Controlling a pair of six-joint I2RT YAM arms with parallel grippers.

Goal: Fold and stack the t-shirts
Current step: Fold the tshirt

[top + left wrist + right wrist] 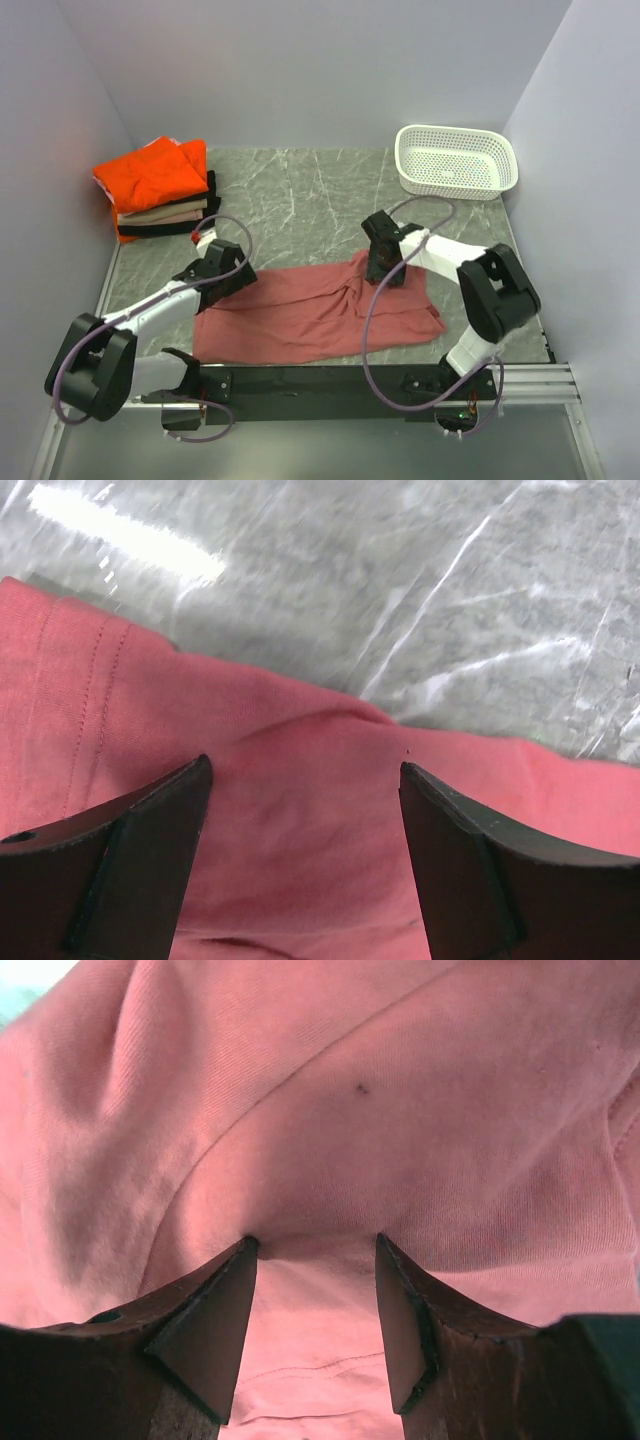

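Salmon shirt (310, 312) lies spread, rumpled, on counter (300, 200). Left claw (305, 770) wide open over far hem, empty; right claw (315, 1245) half open against a raised fold, nothing pinched. Pinch both edges evenly before folding.

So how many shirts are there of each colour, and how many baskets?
red shirt: 1
orange shirt: 1
beige shirt: 1
pinkish shirt: 1
black shirt: 2
basket: 1
Total: 7 things, 6 shirts and 1 basket.
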